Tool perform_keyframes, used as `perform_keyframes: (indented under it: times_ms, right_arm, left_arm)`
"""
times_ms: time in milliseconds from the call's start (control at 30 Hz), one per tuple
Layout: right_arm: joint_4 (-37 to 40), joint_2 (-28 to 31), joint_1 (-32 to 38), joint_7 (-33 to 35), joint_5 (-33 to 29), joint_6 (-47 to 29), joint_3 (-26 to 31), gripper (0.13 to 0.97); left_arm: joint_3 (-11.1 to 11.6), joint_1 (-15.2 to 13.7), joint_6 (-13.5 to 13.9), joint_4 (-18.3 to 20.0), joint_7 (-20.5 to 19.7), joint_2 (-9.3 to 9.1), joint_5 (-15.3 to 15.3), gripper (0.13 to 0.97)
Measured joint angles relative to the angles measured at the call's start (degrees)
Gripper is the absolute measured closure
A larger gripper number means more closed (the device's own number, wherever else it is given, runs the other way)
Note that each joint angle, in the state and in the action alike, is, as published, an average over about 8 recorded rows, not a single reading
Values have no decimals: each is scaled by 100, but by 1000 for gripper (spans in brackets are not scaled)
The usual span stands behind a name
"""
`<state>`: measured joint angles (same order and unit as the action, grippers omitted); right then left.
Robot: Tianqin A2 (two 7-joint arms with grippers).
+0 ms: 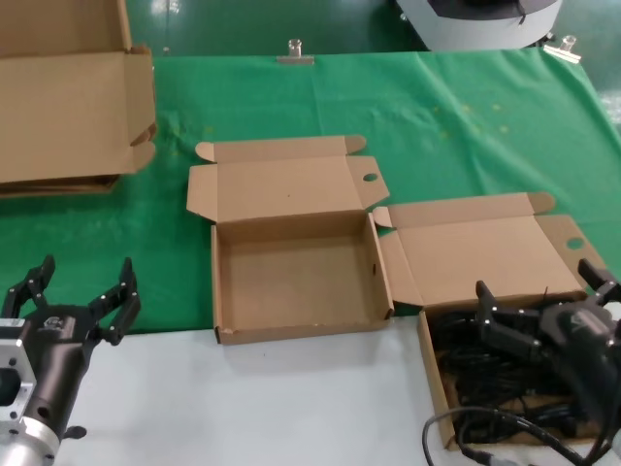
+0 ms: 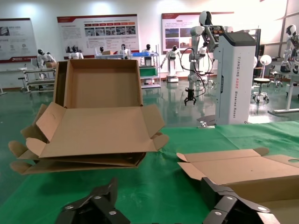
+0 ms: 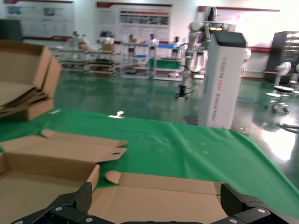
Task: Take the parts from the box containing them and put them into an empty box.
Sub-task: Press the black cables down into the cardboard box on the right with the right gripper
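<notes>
Head view shows the right gripper (image 1: 543, 311), fingers spread, directly over the box of cables (image 1: 434, 364), the black cables (image 1: 485, 374) just beneath. The empty box (image 1: 225, 291) lies beside that box, toward the closing left gripper (image 1: 82, 291).

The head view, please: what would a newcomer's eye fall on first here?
Most likely the two open cardboard boxes side by side on the green cloth: the empty box in the middle and the box of black cables to its right. Next, the right gripper, open, just above those cables, while the left gripper is closing at the near left. A stack of open cardboard boxes lies far left.
</notes>
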<state>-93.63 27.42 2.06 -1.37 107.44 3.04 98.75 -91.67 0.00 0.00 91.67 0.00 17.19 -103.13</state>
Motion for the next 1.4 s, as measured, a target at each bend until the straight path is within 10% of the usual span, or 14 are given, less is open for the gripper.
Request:
perform_keyframes:
  times_ms: [567,967,1400]
  right_arm:
    - [-520,3666,2420,-707,1974,-61,2862,129]
    - [5,4354,5126,-3534,-571,-2670,4624,129]
    - [421,3984,5258,-3616,-2340,-5438,3760,129]
  left_arm:
    - [0,0,0,0,0,0,0,718]
    - [0,0,0,0,0,0,0,875]
    - [0,0,0,0,0,0,0,923]
